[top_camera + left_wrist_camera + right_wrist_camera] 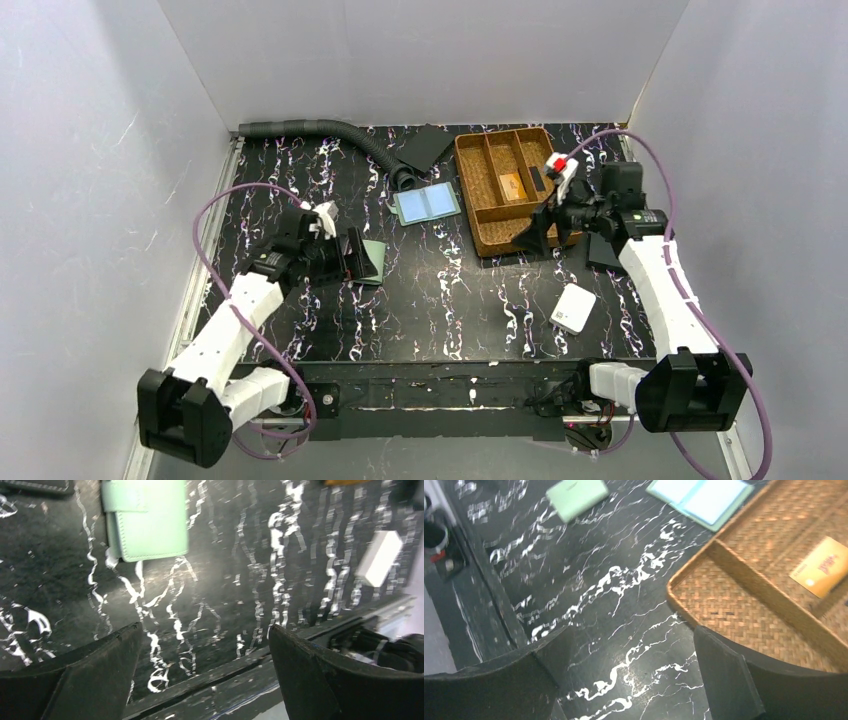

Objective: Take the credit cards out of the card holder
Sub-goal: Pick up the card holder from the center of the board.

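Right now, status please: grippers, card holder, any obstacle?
Left gripper open, empty; right gripper open by brown woven tray. Mint-green bifold card holder closed, flat, untouched. Nothing blocks it.

I see a black marble-look table (440, 320) with white veins; it fills the bottom of the cell. Three plain white panels box it in: back wall (420, 50), left wall (90, 200) and right wall (760, 150), all matte and slightly grey-lilac in tone. The side walls slope outward toward my camera. A pale metal rail (213, 225) runs along the table's left edge, against the left wall. The near edge is a dark front strip (430, 385) with small pale fittings. The light is soft and even, with only faint shadows. In both wrist views the tabletop looks glossy and the veins are blurred.
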